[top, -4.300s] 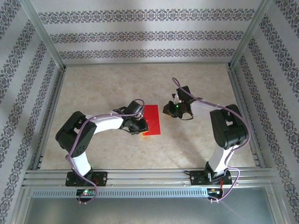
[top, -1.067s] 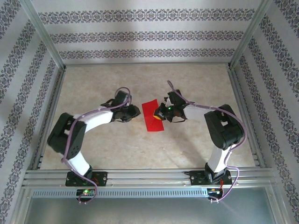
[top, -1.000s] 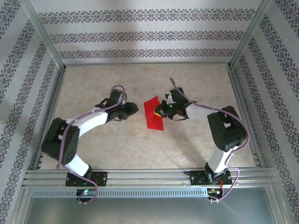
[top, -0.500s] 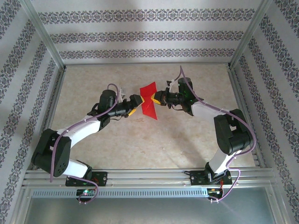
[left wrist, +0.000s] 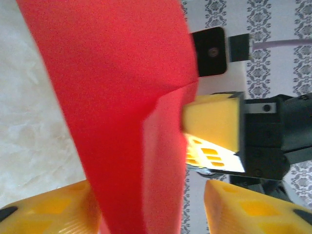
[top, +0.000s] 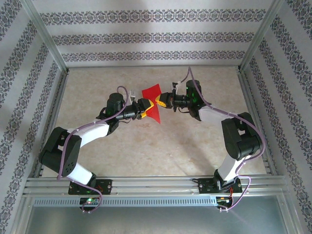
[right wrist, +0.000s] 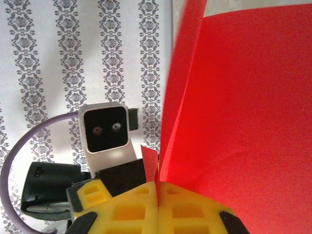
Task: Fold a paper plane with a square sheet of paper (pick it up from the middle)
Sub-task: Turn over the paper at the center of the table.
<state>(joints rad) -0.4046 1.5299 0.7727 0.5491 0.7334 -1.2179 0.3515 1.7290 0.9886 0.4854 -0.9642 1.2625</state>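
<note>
Holding thin bright red paper sheet point(top: 152, 92) aloft.
Your right end effector point(right wrist: 157, 195) clamps its edge; your left end effector point(top: 147, 108) straddles it, fingers apart.

- The left hand point(top: 147, 109) and right hand point(top: 160, 102) are meeting above the middle of the counter point(top: 146, 156), and the red sheet of paper point(top: 152, 91) is standing between them, blocking the straight way across.
- The right hand's fingers point(right wrist: 129, 209) are pressing together on the sheet, leaving no gap.
- The left hand's fingers point(left wrist: 248, 209) are standing apart around the sheet, leaving open space on one side.
- Bare counter is stretching far, near and to both sides.
- The left arm point(top: 92, 131) and right arm point(top: 236, 139) are crossing the near corners.
- Patterned walls point(top: 156, 36) and metal posts point(top: 45, 39) are closing three sides.
</note>
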